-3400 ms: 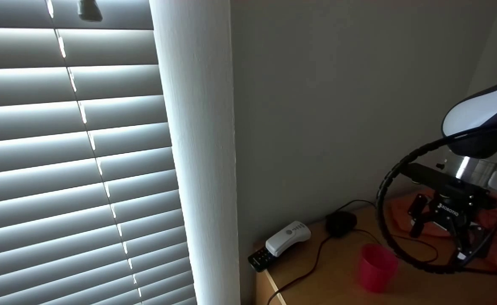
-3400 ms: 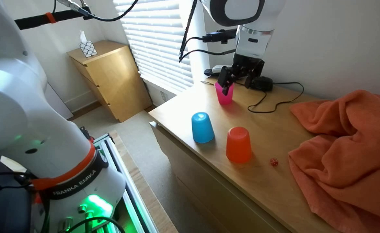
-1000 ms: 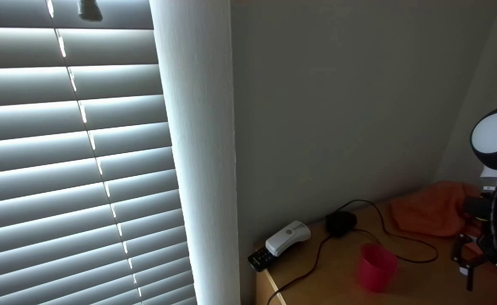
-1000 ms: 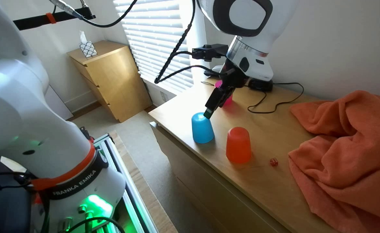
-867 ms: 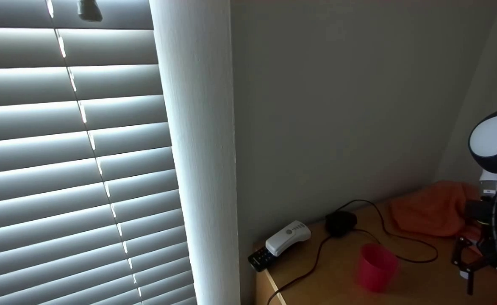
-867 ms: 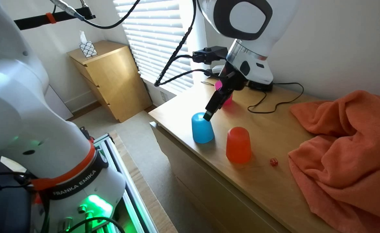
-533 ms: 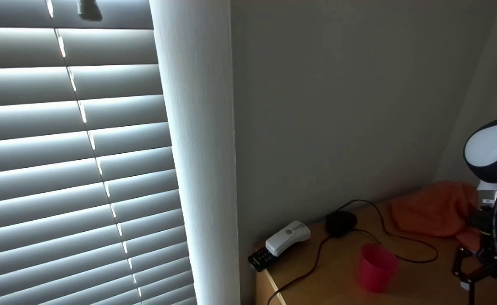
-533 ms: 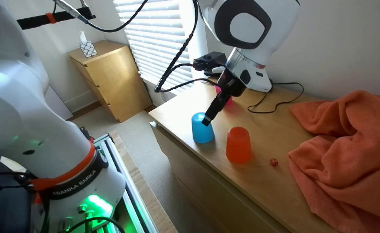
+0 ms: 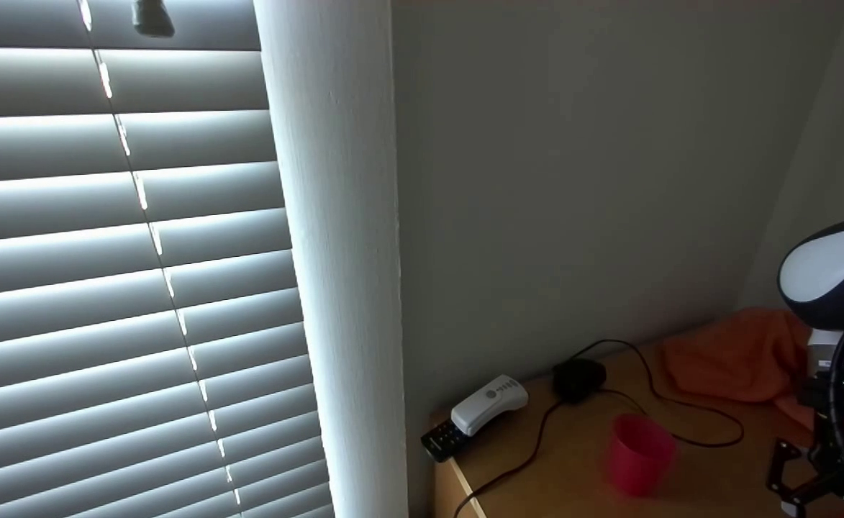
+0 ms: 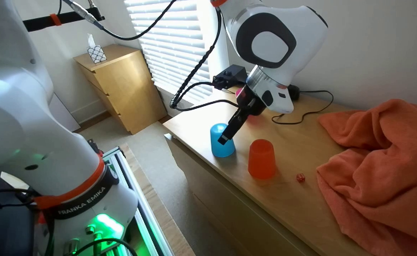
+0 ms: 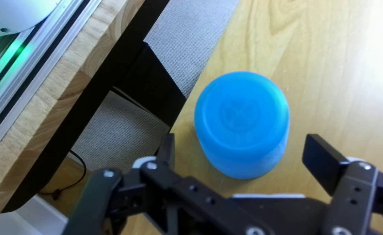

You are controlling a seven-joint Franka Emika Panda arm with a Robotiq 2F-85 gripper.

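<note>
We are watching the claw (image 11: pixel 245 153) sinking lower than a moment ago, and standing farther from the pink cup (image 9: pixel 640 460); its fingers (image 11: pixel 322 160) are staying wide apart, with the upside-down blue cup (image 11: pixel 242 120) showing between and just beyond them in the wrist view, touching neither. The blue cup is resting unmoved near the edge of the dresser (image 10: pixel 293 138); the orange cup (image 10: pixel 261 160) and the red die (image 10: pixel 300 177) are also keeping their places.

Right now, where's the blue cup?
In the wrist view, the blue cup appears between the fingers of the open gripper; in an exterior view, it's on the dresser, left of the orange cup.
</note>
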